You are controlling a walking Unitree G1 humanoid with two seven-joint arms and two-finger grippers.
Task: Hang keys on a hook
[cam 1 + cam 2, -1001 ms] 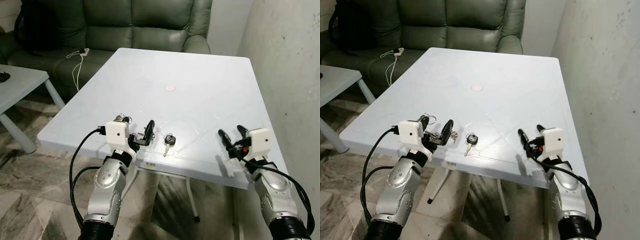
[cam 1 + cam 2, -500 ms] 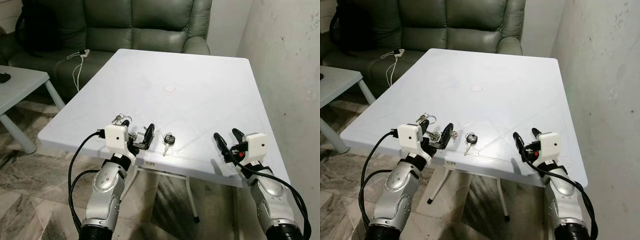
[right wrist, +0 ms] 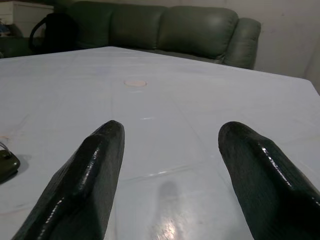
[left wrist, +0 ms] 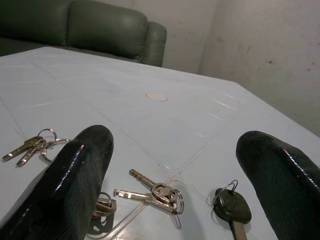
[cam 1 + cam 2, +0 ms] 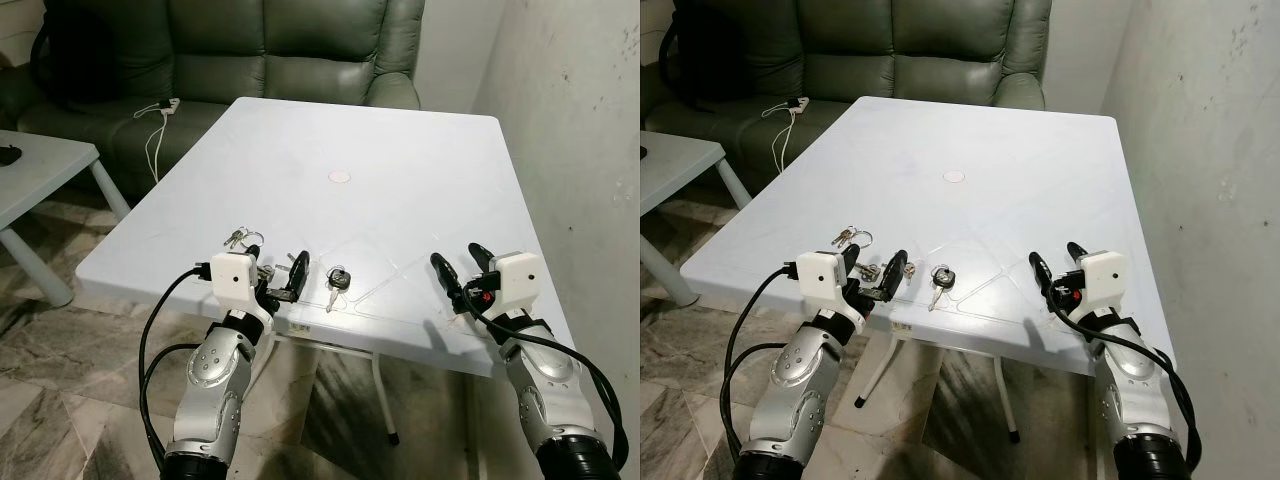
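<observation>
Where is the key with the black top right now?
The black-headed key lies flat on the white table near its front edge, just right of the open left gripper, with a small silver key bunch between the two.

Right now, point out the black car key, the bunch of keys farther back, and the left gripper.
black car key [image 5: 339, 279], left eye view, on its black head
bunch of keys [image 5: 240, 238], left eye view, on the ring
left gripper [image 4: 172, 165], left wrist view, midway between the fingertips

Evenly bright, soft indoor light; faint glare on the white table [image 3: 170, 225]. Sharp head views, no motion blur. Blurred near black fingers [image 4: 75, 180] in wrist views.
</observation>
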